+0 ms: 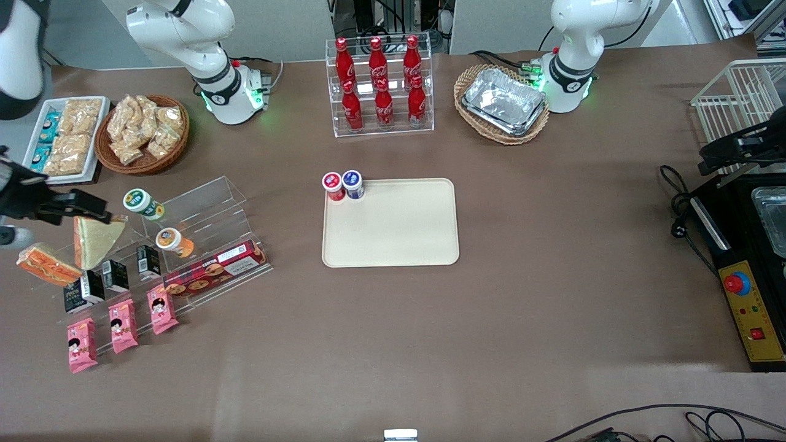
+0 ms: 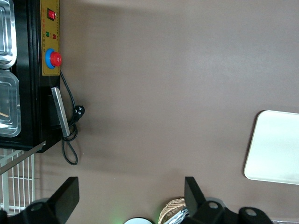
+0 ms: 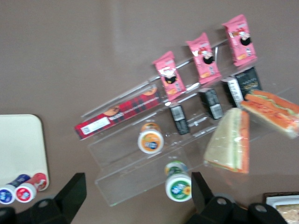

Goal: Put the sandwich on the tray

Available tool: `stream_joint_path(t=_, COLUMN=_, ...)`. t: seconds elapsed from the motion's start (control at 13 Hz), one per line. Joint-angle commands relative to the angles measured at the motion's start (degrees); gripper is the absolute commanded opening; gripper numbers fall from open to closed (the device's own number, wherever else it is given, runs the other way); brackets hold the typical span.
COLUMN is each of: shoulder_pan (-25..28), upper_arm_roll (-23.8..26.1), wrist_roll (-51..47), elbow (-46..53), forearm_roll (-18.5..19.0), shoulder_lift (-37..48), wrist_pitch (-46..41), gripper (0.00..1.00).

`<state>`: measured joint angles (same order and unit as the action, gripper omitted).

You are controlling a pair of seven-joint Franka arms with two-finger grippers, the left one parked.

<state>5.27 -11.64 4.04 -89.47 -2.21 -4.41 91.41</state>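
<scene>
The sandwich (image 1: 48,264), a wrapped wedge with orange-red and pink filling stripes, lies at the working arm's end of the table (image 3: 271,112). A pale beige triangular sandwich (image 1: 92,239) leans beside it (image 3: 229,142). My gripper (image 1: 92,207) hovers open and empty high above that pale wedge, farther from the front camera than the striped sandwich. Below the gripper (image 3: 136,186) lie the clear shelf's edge and a green-lidded pot (image 3: 178,186). The cream tray (image 1: 393,245) sits mid-table, well apart toward the parked arm (image 3: 18,144).
Red-lidded (image 1: 333,186) and blue-lidded (image 1: 353,184) pots stand on the tray's corner. A clear acrylic stand (image 1: 202,209) holds pots, black boxes, pink packets and a cookie box (image 1: 215,270). A cola rack (image 1: 379,86), a snack basket (image 1: 142,132) and a foil-tray basket (image 1: 503,101) line the back.
</scene>
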Motion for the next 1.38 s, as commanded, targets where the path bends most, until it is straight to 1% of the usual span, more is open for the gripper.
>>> stream_joint_path(t=0.0, shoulder_pan=-7.2, upper_arm_roll=-0.4, wrist_roll=13.2, elbow=0.1, forearm_roll=-0.6, shoulder_lift=0.0, wrist_pitch=-1.7, gripper=1.0)
stream_joint_path(t=0.15, shoulder_pan=-10.4, upper_arm_roll=-0.5, wrist_roll=17.8, elbow=0.1, forearm_roll=-0.6, shoulder_lift=-0.2, wrist_pitch=-2.3, gripper=1.0)
stream_joint_path(t=0.31, shoulder_pan=-12.8, upper_arm_roll=-0.7, wrist_roll=18.2, elbow=0.1, forearm_roll=-0.7, shoulder_lift=-0.2, wrist_pitch=-2.4, gripper=1.0)
stream_joint_path(t=0.46, shoulder_pan=-13.5, upper_arm_roll=-2.3, wrist_roll=20.6, elbow=0.0, forearm_roll=-0.7, shoulder_lift=-0.3, wrist_pitch=-2.4, gripper=1.0)
stream_joint_path(t=0.62, shoulder_pan=-13.4, upper_arm_roll=-3.0, wrist_roll=20.0, elbow=-0.4, forearm_roll=-0.8, shoulder_lift=-0.4, wrist_pitch=-2.2, gripper=1.0)
stream_joint_path(t=0.77, shoulder_pan=-13.4, upper_arm_roll=-3.0, wrist_roll=14.7, elbow=-0.4, forearm_roll=-0.8, shoulder_lift=-0.6, wrist_pitch=-2.5, gripper=1.0)
stream_joint_path(t=1.0, shoulder_pan=-13.4, upper_arm_roll=-3.0, wrist_roll=13.0, elbow=-0.4, forearm_roll=-0.7, shoulder_lift=-0.7, wrist_pitch=-2.5, gripper=1.0)
stream_joint_path(t=1.08, shoulder_pan=-13.4, upper_arm_roll=-3.0, wrist_roll=10.1, elbow=-0.4, forearm_roll=-0.7, shoulder_lift=-0.8, wrist_pitch=-2.4, gripper=1.0)
stream_joint_path(t=1.31, shoulder_pan=-13.5, upper_arm_roll=-3.0, wrist_roll=-5.0, elbow=-0.4, forearm_roll=-0.8, shoulder_lift=-1.4, wrist_pitch=-2.1, gripper=1.0)
